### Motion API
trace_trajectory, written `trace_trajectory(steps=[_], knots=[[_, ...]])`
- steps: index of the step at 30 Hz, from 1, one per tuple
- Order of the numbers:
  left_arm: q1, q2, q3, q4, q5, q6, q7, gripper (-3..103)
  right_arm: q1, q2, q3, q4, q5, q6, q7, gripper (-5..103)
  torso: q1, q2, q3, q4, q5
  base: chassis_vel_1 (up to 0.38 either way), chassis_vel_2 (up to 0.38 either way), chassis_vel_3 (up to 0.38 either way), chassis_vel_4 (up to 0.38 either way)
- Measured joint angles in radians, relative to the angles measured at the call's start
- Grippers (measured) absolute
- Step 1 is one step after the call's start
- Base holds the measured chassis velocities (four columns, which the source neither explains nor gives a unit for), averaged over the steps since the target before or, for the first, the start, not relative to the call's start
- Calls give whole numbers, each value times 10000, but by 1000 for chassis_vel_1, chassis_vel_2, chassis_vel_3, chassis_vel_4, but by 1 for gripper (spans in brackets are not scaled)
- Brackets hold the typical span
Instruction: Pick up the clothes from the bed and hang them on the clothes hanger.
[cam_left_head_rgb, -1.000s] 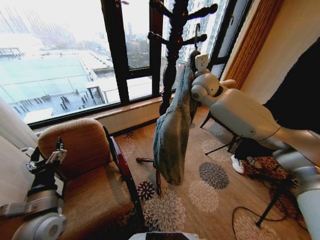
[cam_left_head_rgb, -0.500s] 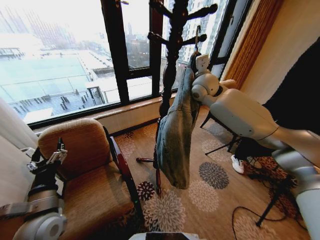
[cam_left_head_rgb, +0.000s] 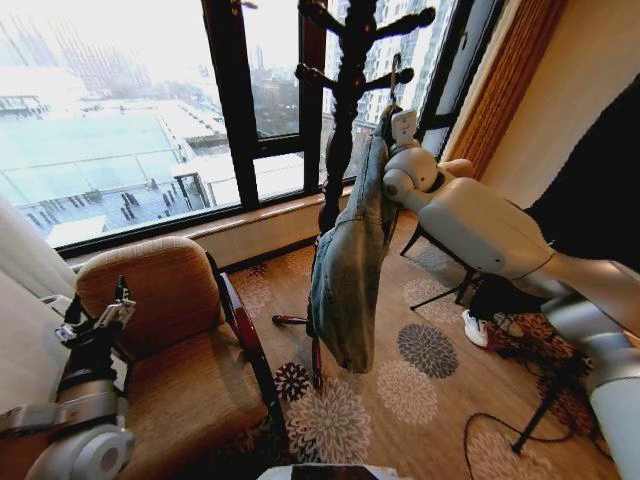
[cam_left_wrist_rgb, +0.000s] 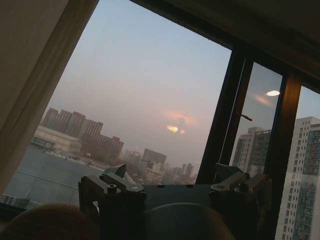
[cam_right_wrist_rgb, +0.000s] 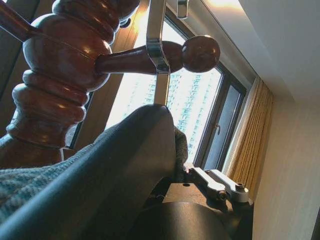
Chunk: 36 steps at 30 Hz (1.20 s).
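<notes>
Denim jacket (cam_left_head_rgb: 348, 270) hangs full length beside the dark wooden coat stand (cam_left_head_rgb: 345, 100), well clear of the carpet; its collar end sits on the hanger, whose metal hook (cam_right_wrist_rgb: 156, 45) is by a knobbed peg (cam_right_wrist_rgb: 165, 55), not yet over it; the right gripper (cam_left_head_rgb: 390, 125) is at the hanger's top, grip state I cannot tell; the left gripper (cam_left_head_rgb: 100, 318) waits, jaws apart, by the armchair (cam_left_head_rgb: 180, 330). Judged: hanging is nearly done; next, get the hook over the peg, then release and back away gently.
</notes>
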Motion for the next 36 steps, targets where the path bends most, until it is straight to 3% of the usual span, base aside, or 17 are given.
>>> trace_trajectory(steps=[36], knots=[[-125,329,-138,236,-272,-84,41,100,584,232,-583,-169,74,-179,21,23,0,0,0,0,0,0,0,0,0]])
